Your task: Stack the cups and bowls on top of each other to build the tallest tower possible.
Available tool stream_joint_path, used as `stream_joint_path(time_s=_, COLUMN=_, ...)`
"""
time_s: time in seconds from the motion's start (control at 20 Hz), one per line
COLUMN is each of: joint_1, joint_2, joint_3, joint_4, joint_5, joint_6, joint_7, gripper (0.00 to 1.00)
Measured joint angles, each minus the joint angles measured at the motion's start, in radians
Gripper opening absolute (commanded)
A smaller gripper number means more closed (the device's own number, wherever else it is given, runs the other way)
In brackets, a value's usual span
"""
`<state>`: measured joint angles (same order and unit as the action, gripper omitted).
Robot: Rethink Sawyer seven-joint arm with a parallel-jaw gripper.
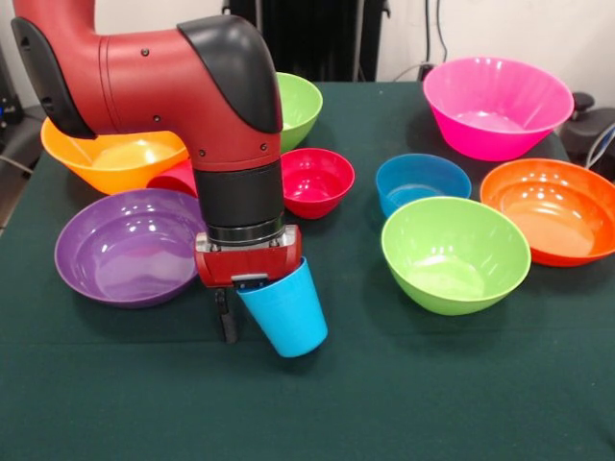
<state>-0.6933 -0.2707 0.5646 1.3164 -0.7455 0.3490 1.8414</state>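
Blue cup (285, 309): tilted, mouth up toward the gripper, base down and to the right; near the front middle of the table, whether touching the cloth cannot be told.
Gripper (252, 291): closed on the blue cup's rim, one dark finger (226, 319) showing outside on the left.
Arm (183, 82): red and black, coming down from upper left, hiding much behind it.
Purple bowl (125, 246): just left of the gripper, upright.
Small red bowl (315, 181): behind the cup, right of the arm.
Red cup (176, 179): only a sliver visible left of the arm, between the purple and yellow-orange bowl (113, 160).
Green bowl at back (299, 109): partly hidden by the arm.
Small blue bowl (423, 182): right of centre, touching or overlapping the near green bowl (455, 254).
Orange bowl (553, 209): at right edge, beside the near green bowl.
Pink bowl (497, 105): far right corner.
Table (404, 403): bare green cloth along the whole front, in front of the cup.
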Motion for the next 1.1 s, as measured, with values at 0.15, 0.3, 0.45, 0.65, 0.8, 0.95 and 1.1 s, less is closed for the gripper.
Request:
stream_joint_path(time_s=0.15, joint_1=0.004, joint_2=-0.001, joint_3=-0.001, joint_4=0.0, joint_5=0.0, joint_6=0.0, joint_7=0.0, gripper=1.0)
stream_joint_path(time_s=0.3, joint_1=0.018, joint_2=-0.005, joint_3=-0.006, joint_4=0.0, joint_5=0.0, joint_6=0.001, joint_7=0.0, gripper=1.0)
stream_joint_path(time_s=0.45, joint_1=0.047, joint_2=-0.012, joint_3=-0.016, joint_4=0.0, joint_5=0.001, joint_6=0.009, joint_7=0.0, gripper=1.0)
stream_joint_path(time_s=0.65, joint_1=0.093, joint_2=-0.027, joint_3=-0.029, joint_4=0.0, joint_5=0.011, joint_6=0.031, joint_7=0.0, gripper=1.0)
stream_joint_path(time_s=0.8, joint_1=0.15, joint_2=-0.052, joint_3=-0.044, joint_4=0.0, joint_5=0.031, joint_6=0.056, joint_7=0.0, gripper=1.0)
stream_joint_path(time_s=0.95, joint_1=0.183, joint_2=-0.069, joint_3=-0.056, joint_4=0.001, joint_5=0.038, joint_6=0.058, joint_7=0.0, gripper=1.0)
stream_joint_path(time_s=1.1, joint_1=0.206, joint_2=-0.084, joint_3=-0.066, joint_4=0.001, joint_5=0.043, joint_6=0.058, joint_7=0.0, gripper=1.0)
